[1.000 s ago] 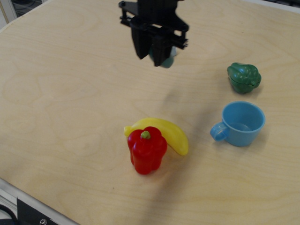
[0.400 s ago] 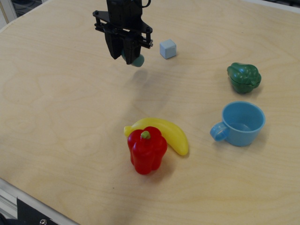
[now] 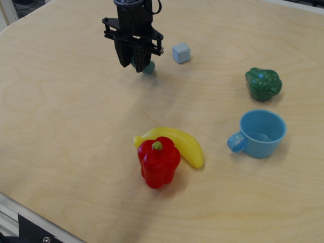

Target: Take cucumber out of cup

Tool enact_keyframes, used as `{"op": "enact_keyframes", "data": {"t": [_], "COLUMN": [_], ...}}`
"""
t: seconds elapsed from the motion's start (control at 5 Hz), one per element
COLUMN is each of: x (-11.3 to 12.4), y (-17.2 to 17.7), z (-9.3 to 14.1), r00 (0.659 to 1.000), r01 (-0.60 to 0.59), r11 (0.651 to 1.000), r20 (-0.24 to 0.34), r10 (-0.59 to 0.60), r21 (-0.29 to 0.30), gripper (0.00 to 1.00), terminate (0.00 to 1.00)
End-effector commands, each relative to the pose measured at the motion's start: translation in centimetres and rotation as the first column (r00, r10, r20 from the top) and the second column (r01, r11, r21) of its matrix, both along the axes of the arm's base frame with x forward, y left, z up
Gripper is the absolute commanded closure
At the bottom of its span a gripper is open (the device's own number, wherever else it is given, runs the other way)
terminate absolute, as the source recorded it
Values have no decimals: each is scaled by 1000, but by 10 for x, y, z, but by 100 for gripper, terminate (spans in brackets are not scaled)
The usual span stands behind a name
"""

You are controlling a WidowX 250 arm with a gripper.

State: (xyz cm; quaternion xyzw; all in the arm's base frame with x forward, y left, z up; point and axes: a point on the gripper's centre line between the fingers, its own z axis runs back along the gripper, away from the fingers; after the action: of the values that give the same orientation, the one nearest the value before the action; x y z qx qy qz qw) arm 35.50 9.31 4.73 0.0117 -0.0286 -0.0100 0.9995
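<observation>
The gripper (image 3: 132,64) is closed on the cucumber (image 3: 147,66), low over the surface (image 3: 66,116) beside the cube (image 3: 181,52), well apart from the cup (image 3: 259,134).

- Small pale blue cube (image 3: 181,52): on the table, just to the right of the hand, apart from it.
- Green bell pepper (image 3: 264,83): far right of the hand, resting on the table.
- Yellow banana (image 3: 177,144): well below the hand, nearer the camera.
- Red bell pepper (image 3: 158,162): upright, touching the banana's front side.
- Wooden table (image 3: 66,111): light plywood surface.
</observation>
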Motion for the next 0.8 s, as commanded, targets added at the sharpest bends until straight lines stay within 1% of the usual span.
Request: {"op": "enact_keyframes", "data": {"t": [0.0, 0.2, 0.4, 0.6], "x": [-30, -33, -38, -44], "y": [-14, -18, -21, -24], "z": [8, 2, 7, 29], "r00": [1000, 1000, 1000, 998], "r01": [-15, -16, -29, -44], "r11": [1000, 1000, 999, 998], "r20": [25, 7, 4, 52], "r10": [15, 16, 29, 42], "r21": [4, 5, 19, 35], "gripper": [100, 100, 100, 0], "terminate": [0, 0, 0, 0]}}
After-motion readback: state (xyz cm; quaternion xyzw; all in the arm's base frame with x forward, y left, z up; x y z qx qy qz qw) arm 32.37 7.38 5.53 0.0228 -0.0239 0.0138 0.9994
